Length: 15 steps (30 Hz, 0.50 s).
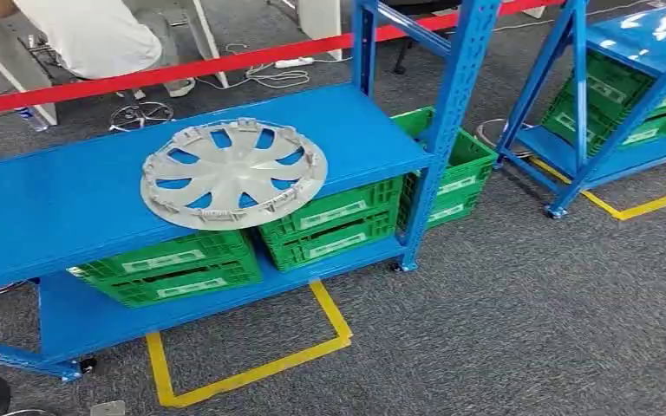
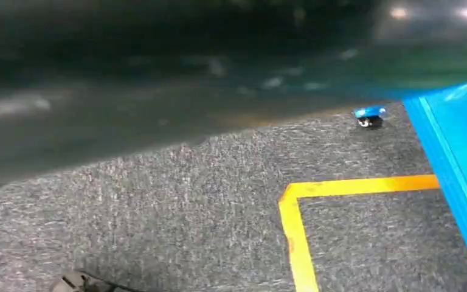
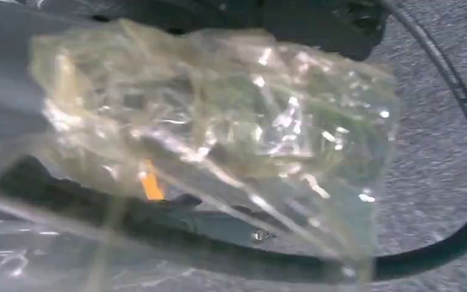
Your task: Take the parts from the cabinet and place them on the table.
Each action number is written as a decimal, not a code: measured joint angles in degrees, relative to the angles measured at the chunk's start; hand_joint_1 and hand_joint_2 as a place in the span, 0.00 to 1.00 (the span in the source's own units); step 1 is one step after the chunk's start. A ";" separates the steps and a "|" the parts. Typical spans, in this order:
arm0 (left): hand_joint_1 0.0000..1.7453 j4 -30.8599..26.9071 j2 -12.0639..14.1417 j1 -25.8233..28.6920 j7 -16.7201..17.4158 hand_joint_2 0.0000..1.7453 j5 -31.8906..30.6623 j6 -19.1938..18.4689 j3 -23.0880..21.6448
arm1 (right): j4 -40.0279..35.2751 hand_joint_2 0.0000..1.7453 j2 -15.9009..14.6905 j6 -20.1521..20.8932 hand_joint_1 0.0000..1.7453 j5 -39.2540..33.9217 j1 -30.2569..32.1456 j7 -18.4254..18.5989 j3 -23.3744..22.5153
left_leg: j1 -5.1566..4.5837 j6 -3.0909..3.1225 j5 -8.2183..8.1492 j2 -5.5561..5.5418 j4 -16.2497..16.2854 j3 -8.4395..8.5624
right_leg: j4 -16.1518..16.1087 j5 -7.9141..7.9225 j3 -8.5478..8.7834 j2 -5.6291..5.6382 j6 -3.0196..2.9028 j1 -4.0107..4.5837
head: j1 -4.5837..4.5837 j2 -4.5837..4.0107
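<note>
green crates (image 1: 329,221) fill the lower shelf, contents unseen; right hand is wrapped in clear plastic (image 3: 219,140).

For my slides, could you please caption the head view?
Silver wheel cover lying on a blue rack shelf above green crates.

No text can be read. White labels are seen on the fronts of the green crates (image 1: 334,221) on the lower shelf of the blue rack (image 1: 69,204) and on the green crates (image 1: 611,104) of the second rack, but their print is too small to be made out.
</note>
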 joint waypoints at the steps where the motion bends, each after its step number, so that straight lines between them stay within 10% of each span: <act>1: 0.00 0.00 0.04 -0.28 0.00 0.00 -0.09 0.04 0.00 | 0.00 0.00 0.00 0.00 0.00 0.00 0.02 -0.04 0.00 | -0.42 0.22 -0.95 0.60 -1.24 0.61 | 0.17 -0.54 0.30 -0.67 0.59 0.47 | -0.13 0.00; 5: 0.00 0.07 -0.02 0.13 0.00 0.00 -0.33 0.26 0.09 | -0.07 0.00 0.00 0.00 0.00 0.00 -0.51 -0.02 0.02 | 0.08 1.01 -0.82 -2.17 -2.30 0.97 | -0.30 -1.15 1.30 -2.60 1.62 0.39 | -0.09 0.00; 7: 0.00 0.07 -0.07 0.12 0.00 0.00 -0.37 0.39 0.11 | -0.07 0.00 0.00 -0.04 0.00 -0.02 -0.62 -0.02 0.02 | 0.43 1.36 -0.61 -3.26 -2.63 1.26 | 4.34 -3.54 -1.14 3.89 2.10 0.03 | 0.44 0.00; 10: 0.00 0.07 -0.20 -0.20 0.00 0.00 -0.42 0.52 0.13 | -0.04 0.00 -0.02 -0.02 0.00 -0.02 -0.31 0.07 0.02 | 0.51 1.58 -0.84 -5.72 -2.60 1.36 | 17.88 -7.96 -9.20 5.25 2.59 -0.22 | 0.50 0.00; 13: 0.00 0.13 -0.50 -0.05 0.00 0.00 -0.39 0.83 0.18 | -0.04 0.00 0.00 -0.04 0.00 0.00 -0.03 0.09 0.02 | 0.79 1.06 -1.48 -8.43 -2.55 2.40 | 11.90 -1.02 -8.37 5.50 2.81 -0.42 | 0.48 0.00; 15: 0.00 0.13 -0.50 -0.07 0.00 0.00 -0.39 0.90 0.22 | 0.00 0.00 0.00 -0.04 0.00 0.00 0.06 0.09 0.02 | 1.05 0.36 -2.16 -9.84 -2.45 2.99 | 2.48 3.65 -4.51 9.48 3.06 -1.10 | 0.57 0.00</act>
